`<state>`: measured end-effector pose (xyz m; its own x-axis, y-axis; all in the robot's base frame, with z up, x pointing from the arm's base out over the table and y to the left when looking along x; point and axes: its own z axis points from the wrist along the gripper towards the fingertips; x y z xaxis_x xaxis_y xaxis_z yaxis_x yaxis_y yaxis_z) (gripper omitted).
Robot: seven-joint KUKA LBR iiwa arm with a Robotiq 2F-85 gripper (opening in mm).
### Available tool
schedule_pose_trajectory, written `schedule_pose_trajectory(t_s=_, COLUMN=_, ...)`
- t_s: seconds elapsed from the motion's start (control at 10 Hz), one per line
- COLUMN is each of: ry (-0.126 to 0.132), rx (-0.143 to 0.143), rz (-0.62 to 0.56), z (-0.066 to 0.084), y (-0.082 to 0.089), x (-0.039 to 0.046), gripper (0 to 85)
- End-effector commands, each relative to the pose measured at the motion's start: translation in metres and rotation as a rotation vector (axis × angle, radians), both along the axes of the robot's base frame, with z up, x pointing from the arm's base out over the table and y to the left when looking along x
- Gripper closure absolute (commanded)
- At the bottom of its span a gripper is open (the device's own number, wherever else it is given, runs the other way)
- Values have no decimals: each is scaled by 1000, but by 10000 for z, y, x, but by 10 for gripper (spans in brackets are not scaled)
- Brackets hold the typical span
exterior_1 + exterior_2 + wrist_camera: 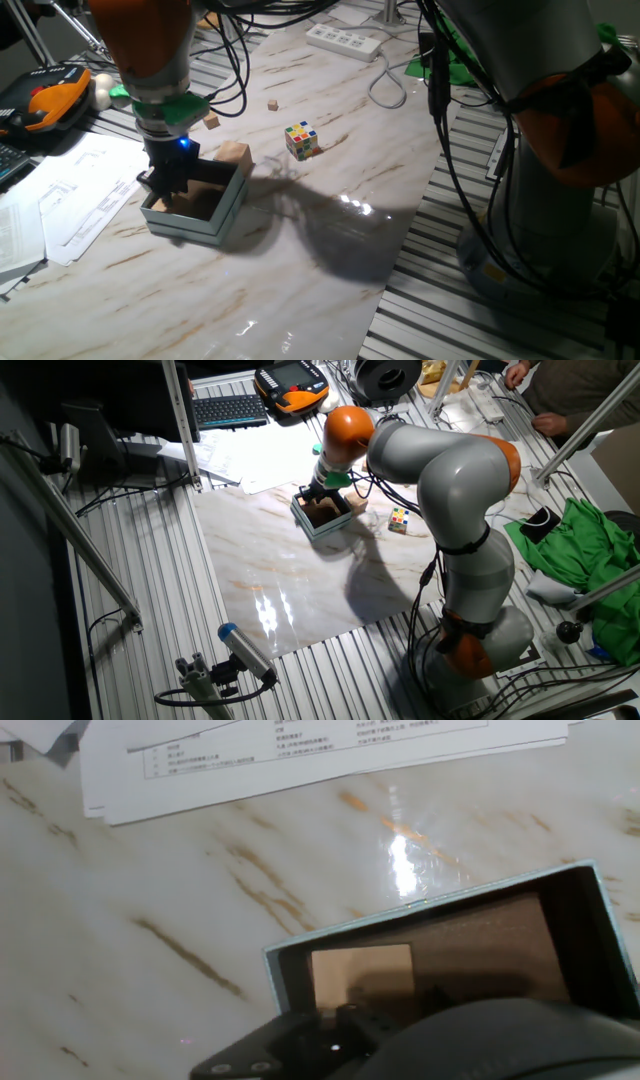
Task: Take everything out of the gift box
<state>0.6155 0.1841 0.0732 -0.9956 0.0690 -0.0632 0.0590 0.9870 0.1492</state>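
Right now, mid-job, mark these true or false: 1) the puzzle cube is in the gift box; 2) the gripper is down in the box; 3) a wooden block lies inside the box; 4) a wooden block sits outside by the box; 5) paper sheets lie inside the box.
1) False: the puzzle cube stands on the table.
2) True: the gripper is inside the gift box.
3) True: a wooden block.
4) True: a second wooden block.
5) False: the paper sheets lie beside it.

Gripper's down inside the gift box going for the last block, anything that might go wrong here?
1. The wooden block sits near the gift box wall, so a finger may catch the rim and drag or lift the box.
2. Another block rests against the box outside; a shifted box would push it.
3. Whether the gripper is open or shut is hidden, so the grasp is unconfirmed.
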Motion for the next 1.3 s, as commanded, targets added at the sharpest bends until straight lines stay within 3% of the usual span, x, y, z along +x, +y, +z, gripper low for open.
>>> schedule_pose_trajectory(t_s=0.0, ry=3, rx=5, rz=-7, z=-3, y=6, x=-5, gripper=170)
schedule_pose_trajectory(t_s=0.4, ry=-8, rx=8, rz=-35, z=-82, y=70, x=-66, gripper=170)
schedule_pose_trajectory(t_s=1.2, ry=-37, rx=2, rz=-27, z=-144, y=54, x=-15, gripper=170)
